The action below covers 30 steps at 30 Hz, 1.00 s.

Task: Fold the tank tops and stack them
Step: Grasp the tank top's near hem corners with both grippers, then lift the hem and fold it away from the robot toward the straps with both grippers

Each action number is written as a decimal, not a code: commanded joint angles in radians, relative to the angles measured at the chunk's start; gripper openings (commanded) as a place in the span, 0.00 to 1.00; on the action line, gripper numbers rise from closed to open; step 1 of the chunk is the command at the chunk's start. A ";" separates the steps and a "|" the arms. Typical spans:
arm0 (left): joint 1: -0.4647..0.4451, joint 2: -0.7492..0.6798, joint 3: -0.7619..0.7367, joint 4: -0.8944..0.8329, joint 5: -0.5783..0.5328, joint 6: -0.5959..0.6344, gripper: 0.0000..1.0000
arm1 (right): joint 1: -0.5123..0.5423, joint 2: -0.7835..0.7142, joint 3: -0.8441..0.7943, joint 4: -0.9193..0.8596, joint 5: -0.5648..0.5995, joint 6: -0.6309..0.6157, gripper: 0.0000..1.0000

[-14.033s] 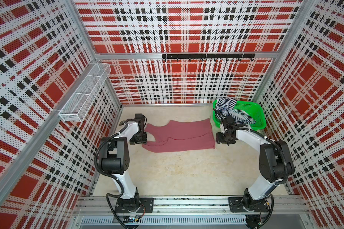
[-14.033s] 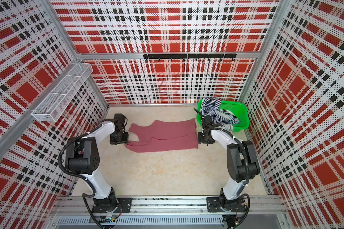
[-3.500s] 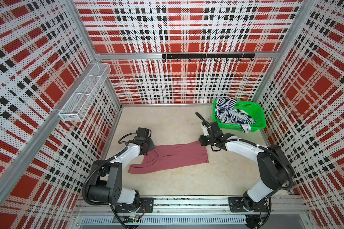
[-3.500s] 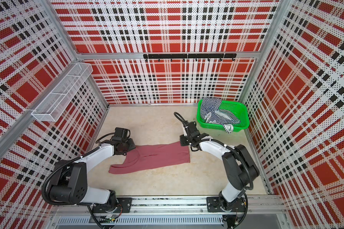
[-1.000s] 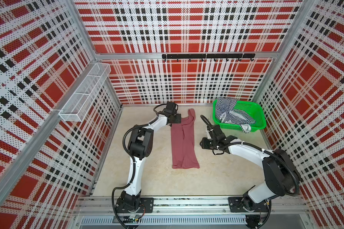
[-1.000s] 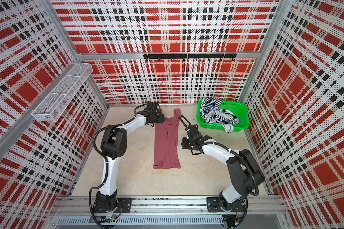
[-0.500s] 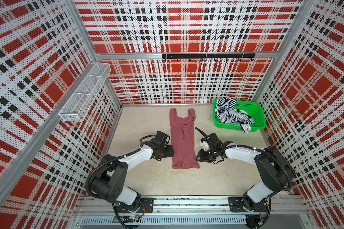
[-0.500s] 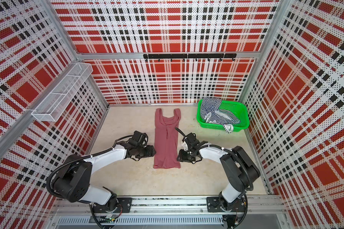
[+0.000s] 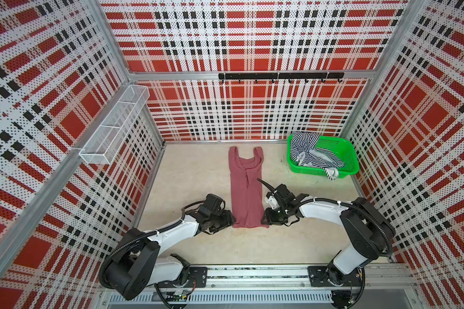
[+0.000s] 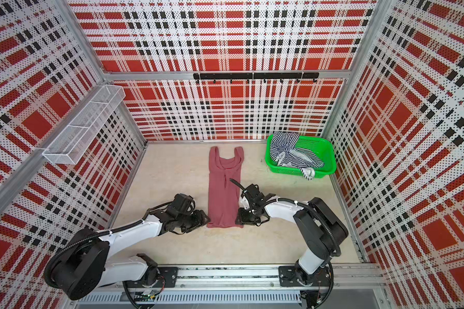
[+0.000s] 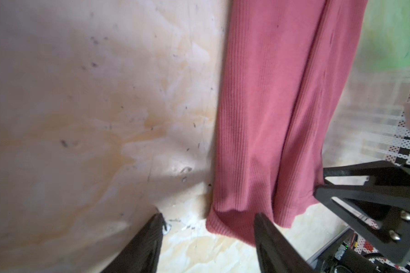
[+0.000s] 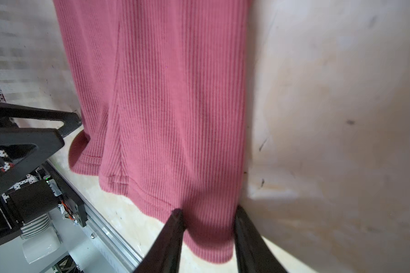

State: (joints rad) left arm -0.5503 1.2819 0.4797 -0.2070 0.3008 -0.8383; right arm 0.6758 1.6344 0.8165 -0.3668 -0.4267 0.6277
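Top views first: the rose tank top point(image 9: 245, 192) point(image 10: 223, 198) lies flat on the pale, blotchy table point(image 9: 193, 174), folded into a long narrow strip, with the straps toward the far wall and the hem toward the near edge. The left gripper point(image 9: 231, 218) point(image 10: 205, 218) sits low at the hem's left corner, and the right gripper point(image 9: 264, 217) point(image 10: 237, 218) at its right corner. Far right, the striped tank top point(image 9: 306, 149) point(image 10: 284, 149) is crumpled in the green mesh basket point(image 9: 310, 172) point(image 10: 287, 170), one end spilling over the near rim. Left wrist view now: fine ribbed knit point(image 11: 270, 118) with a soft rounded fold. The left gripper point(image 11: 207, 219) is spread wide, the hem corner lying between its black fingers, nothing pinched. Right wrist view: the right gripper point(image 12: 206, 212) is set narrower, straddling the opposite corner of the rose top point(image 12: 175, 106), the cloth loose between its fingers.
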 commanded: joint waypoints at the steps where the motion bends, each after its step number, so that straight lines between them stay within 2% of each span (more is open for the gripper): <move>1: -0.027 0.021 -0.061 0.041 0.022 -0.067 0.62 | 0.016 0.014 -0.006 -0.038 0.011 0.016 0.38; 7: -0.060 0.009 -0.112 0.093 0.027 -0.117 0.48 | 0.030 0.004 -0.013 -0.029 0.014 0.043 0.34; 11: -0.068 -0.021 -0.140 0.121 0.011 -0.146 0.36 | 0.037 -0.001 -0.007 -0.037 0.019 0.049 0.23; 18: -0.109 -0.154 -0.168 0.123 -0.063 -0.196 0.01 | 0.063 -0.056 -0.007 -0.083 0.063 0.052 0.04; 20: -0.109 -0.227 -0.187 0.075 -0.089 -0.209 0.00 | 0.065 -0.084 -0.025 -0.094 0.080 0.052 0.00; 25: -0.115 -0.407 -0.226 0.004 -0.135 -0.272 0.00 | 0.069 -0.149 -0.053 -0.113 0.104 0.055 0.00; 30: -0.125 -0.473 -0.198 -0.048 -0.165 -0.288 0.00 | 0.076 -0.173 -0.017 -0.146 0.109 0.035 0.00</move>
State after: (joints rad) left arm -0.6662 0.8238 0.2649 -0.1871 0.1825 -1.1034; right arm 0.7418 1.4887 0.7757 -0.4656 -0.3458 0.6735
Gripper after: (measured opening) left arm 0.042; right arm 0.064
